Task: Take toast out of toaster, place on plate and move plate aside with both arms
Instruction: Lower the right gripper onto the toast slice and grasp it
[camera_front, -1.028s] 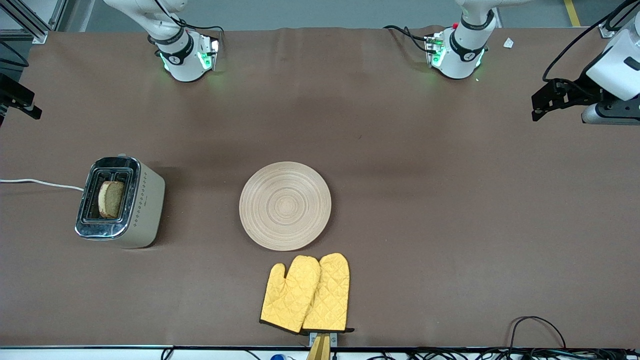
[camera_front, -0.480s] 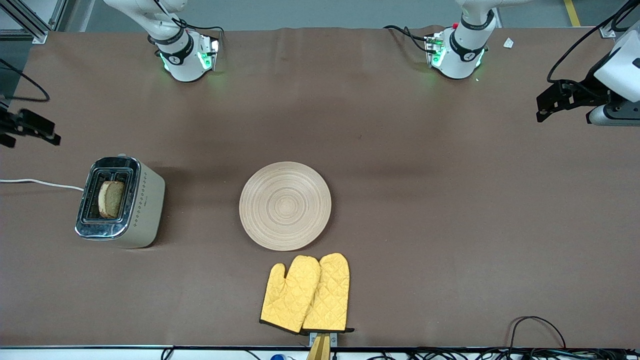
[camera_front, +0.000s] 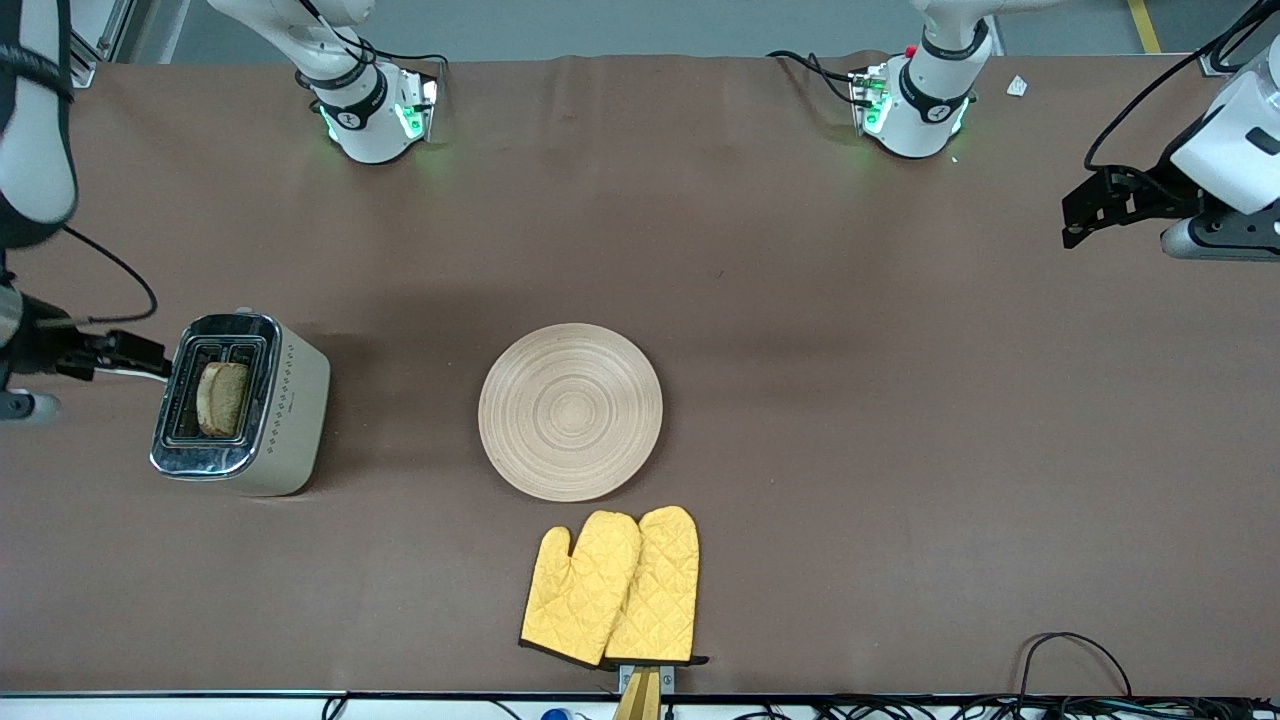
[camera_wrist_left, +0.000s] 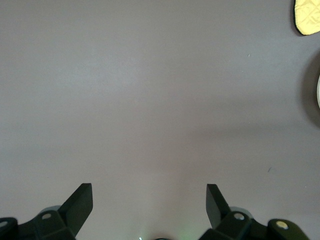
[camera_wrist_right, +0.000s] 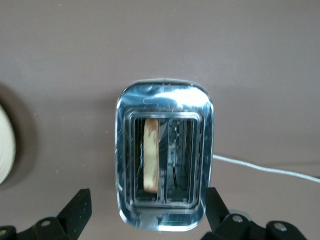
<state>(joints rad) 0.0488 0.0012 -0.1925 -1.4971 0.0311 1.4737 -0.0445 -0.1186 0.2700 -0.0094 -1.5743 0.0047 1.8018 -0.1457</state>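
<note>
Black and slim-fingered, the right pincer (camera_wrist_right: 145, 212) hangs wide open with nothing between its fingers, directly over the toaster (camera_wrist_right: 164, 152); in the front view it shows at the right arm's end of the bench (camera_front: 850, 420), just beside the toaster's chrome top (camera_front: 118, 352). Below it the toast (camera_wrist_right: 151, 155) stands on edge in one of the toaster's two slots, the slot on the plate's side, its darker crust showing along the top. The second slot holds nothing. A white cord (camera_wrist_right: 265, 169) runs from the toaster off across the brown bench cover.

From the toaster toward the middle of the bench lies the plate (camera_front: 570, 411), round, pale and ringed with grooves, well apart from the toaster and bare on top. Nearer to the front camera than the plate, just beside its rim but not touching it, a pair of yellow quilted oven mitts (camera_front: 612, 587) lies flat, one overlapping the other.

At the left arm's end of the bench the left pincer (camera_wrist_left: 149, 210) waits in the air, its fingers likewise spread wide and empty, over bare bench cover well apart from the plate. Its wrist view catches only a sliver of the plate's rim (camera_wrist_left: 318, 92) and one mitt tip.
</note>
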